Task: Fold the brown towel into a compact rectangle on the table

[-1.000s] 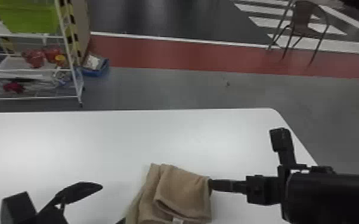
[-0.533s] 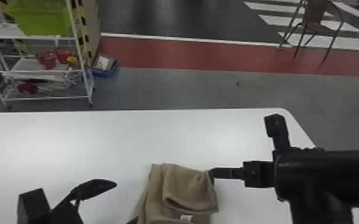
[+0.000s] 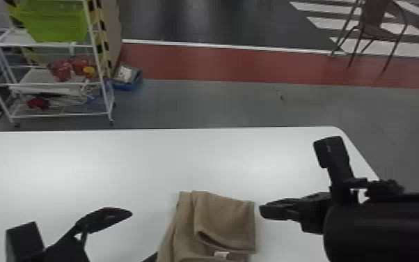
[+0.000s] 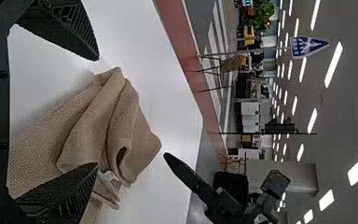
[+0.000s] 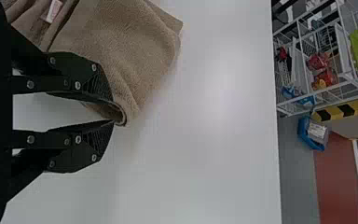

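The brown towel lies folded in layers near the table's front, its white label at the near side. Left of it my left gripper stands open, with one finger close by the towel's left edge. In the left wrist view the fingers of my left gripper are wide apart, one overlapping the towel. Just off the towel's right edge is my right gripper. The right wrist view has my right gripper parted slightly at the tips, right by a rolled fold of the towel.
The white table extends beyond the towel, with its far right corner behind the right arm. Past it on the floor stand a white wire shelf with a green bin, a blue box and a chair.
My right gripper has come away from the towel's right edge, which it touched before, and its tips have parted. The head view has shifted, with the shelf now farther right in it.
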Available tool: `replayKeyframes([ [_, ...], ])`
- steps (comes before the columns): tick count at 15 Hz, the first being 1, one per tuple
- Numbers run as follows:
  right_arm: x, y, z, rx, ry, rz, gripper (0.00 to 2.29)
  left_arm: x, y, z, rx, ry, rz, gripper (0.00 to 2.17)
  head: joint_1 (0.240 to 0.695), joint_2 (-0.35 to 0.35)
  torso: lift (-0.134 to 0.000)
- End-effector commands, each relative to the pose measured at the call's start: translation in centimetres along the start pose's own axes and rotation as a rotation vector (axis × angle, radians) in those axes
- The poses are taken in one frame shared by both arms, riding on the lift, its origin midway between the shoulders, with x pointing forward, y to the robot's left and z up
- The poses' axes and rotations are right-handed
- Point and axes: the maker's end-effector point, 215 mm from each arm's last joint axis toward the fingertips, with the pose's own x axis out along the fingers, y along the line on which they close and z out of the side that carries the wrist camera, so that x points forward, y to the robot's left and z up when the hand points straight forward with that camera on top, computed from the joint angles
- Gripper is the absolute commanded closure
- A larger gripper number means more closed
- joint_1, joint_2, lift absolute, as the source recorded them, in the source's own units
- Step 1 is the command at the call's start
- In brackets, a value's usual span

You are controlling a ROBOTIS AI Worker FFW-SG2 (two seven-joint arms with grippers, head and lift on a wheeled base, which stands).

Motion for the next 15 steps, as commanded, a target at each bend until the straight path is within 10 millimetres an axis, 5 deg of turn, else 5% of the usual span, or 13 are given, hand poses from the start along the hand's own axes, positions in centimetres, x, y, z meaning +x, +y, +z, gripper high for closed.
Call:
replayKeyframes([
  [1,-2.4,1.7,1.0,-0.241,-0.025,-0.062,0.09,0.0,0.1,0.1,0.0,-0.004,0.001,0.08,0.695,-0.165,-0.122],
  [7,-0.2,10.0,-3.3,-0.573,0.126,-0.065,0.15,-0.5,0.4,0.1,-0.006,-0.01,-0.001,0.08,0.695,-0.093,-0.122],
  [15,3.1,12.6,-5.8,-0.66,0.227,-0.057,0.18,-1.3,0.8,-0.2,-0.003,-0.023,0.008,0.08,0.695,0.023,-0.122],
])
